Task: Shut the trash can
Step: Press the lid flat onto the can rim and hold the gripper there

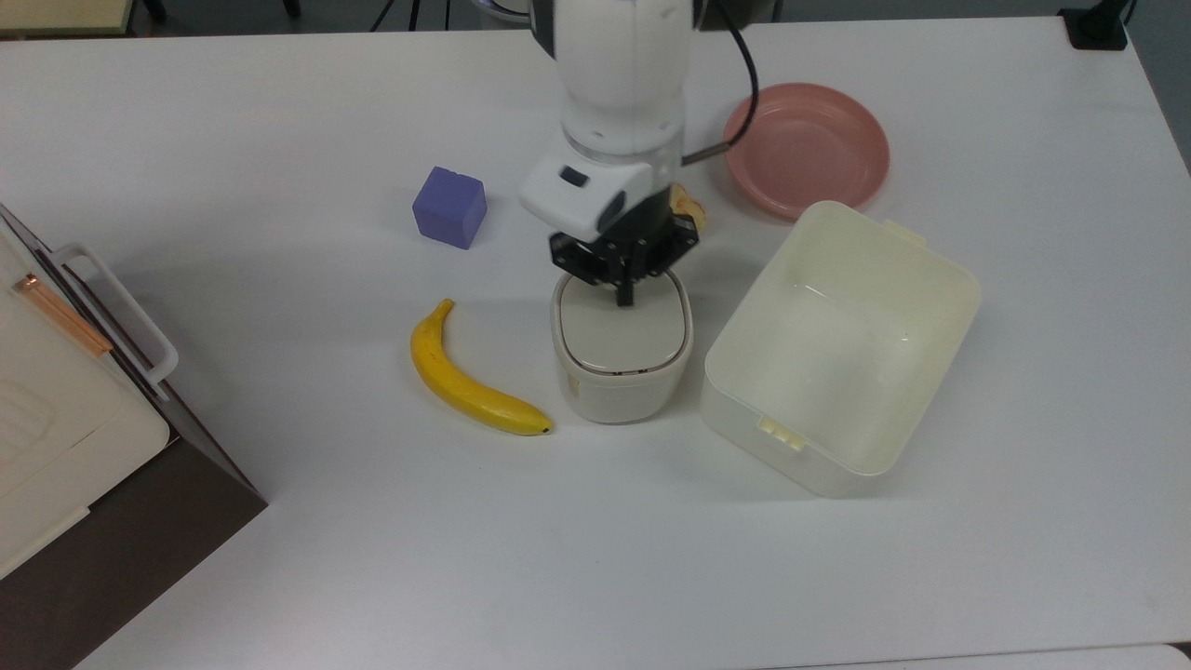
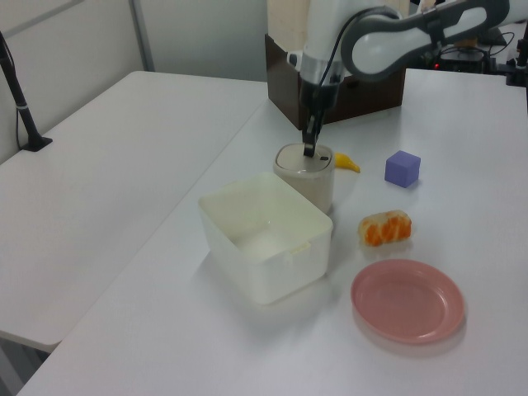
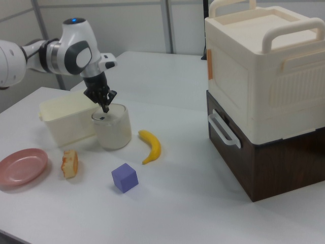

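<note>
The trash can [image 1: 622,358] stands upright on the tabletop [image 1: 279,121], between the banana [image 1: 470,383] and the lidless tub [image 1: 842,349]. Its flat lid [image 1: 622,333] lies level in the rim, so the can appears closed or very nearly so.

The gripper [image 1: 623,296] hangs over the far edge of the lid, opposite the hinge side, with its fingers drawn together into a single point and holding nothing. In the right view the tip [image 3: 105,109] looks just above the lid; contact cannot be confirmed.

Risks from here:
- If the lid has not latched, it may spring up once the gripper leaves.
- Any sideways push could slide or tip the light can into the tub or the banana.
- A lift that drags on the lid could reopen it.
</note>
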### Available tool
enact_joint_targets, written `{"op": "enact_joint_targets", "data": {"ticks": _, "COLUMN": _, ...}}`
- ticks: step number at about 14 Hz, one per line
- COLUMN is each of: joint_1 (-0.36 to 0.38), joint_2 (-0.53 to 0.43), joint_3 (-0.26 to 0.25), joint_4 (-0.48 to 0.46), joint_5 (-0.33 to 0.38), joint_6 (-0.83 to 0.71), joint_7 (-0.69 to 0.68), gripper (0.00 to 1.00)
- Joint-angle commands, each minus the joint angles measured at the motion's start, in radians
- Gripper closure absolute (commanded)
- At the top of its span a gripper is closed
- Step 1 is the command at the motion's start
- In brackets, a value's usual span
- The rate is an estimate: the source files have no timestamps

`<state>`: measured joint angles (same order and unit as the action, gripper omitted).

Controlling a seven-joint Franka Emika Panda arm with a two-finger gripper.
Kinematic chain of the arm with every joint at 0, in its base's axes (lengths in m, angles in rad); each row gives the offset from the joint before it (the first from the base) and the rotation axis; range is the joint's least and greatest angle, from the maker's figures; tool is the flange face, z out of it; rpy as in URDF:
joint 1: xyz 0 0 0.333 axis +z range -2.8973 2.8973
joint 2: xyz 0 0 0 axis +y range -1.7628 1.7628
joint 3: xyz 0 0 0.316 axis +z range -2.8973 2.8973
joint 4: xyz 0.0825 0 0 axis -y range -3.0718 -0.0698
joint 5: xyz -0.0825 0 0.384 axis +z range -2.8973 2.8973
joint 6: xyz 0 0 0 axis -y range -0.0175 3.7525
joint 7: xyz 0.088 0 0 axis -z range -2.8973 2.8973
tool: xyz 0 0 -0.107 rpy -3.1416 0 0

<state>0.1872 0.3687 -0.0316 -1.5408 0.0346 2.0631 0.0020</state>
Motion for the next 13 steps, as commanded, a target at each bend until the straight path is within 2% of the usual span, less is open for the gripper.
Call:
{"op": "enact_joint_targets", "data": {"ticks": 1, "joint_1": -0.078, "joint_2": -0.157, "joint_3": -0.01, "joint_4": -0.016, "joint_5": -0.002, "joint_6": -0.211, "joint_7": 0.0, "gripper": 0.47}}
{"op": "enact_joint_targets", "data": {"ticks": 2, "joint_1": -0.098, "joint_2": -0.178, "joint_3": -0.01, "joint_4": -0.016, "joint_5": -0.002, "joint_6": -0.248, "joint_7": 0.003, "gripper": 0.19}}
{"op": "enact_joint_targets", "data": {"ticks": 3, "joint_1": -0.126, "joint_2": -0.203, "joint_3": -0.01, "joint_4": -0.016, "joint_5": -0.011, "joint_6": -0.277, "joint_7": 0.0, "gripper": 0.0}}
{"op": "enact_joint_targets", "data": {"ticks": 6, "joint_1": -0.156, "joint_2": -0.224, "joint_3": -0.011, "joint_4": -0.019, "joint_5": -0.015, "joint_6": -0.326, "joint_7": 0.012, "gripper": 0.0}}
{"op": "enact_joint_targets", "data": {"ticks": 8, "joint_1": -0.156, "joint_2": -0.226, "joint_3": -0.011, "joint_4": -0.019, "joint_5": -0.048, "joint_6": -0.366, "joint_7": 0.027, "gripper": 0.0}}
{"op": "enact_joint_targets", "data": {"ticks": 13, "joint_1": -0.176, "joint_2": -0.24, "joint_3": -0.01, "joint_4": -0.025, "joint_5": -0.07, "joint_6": -0.363, "joint_7": 0.064, "gripper": 0.0}}
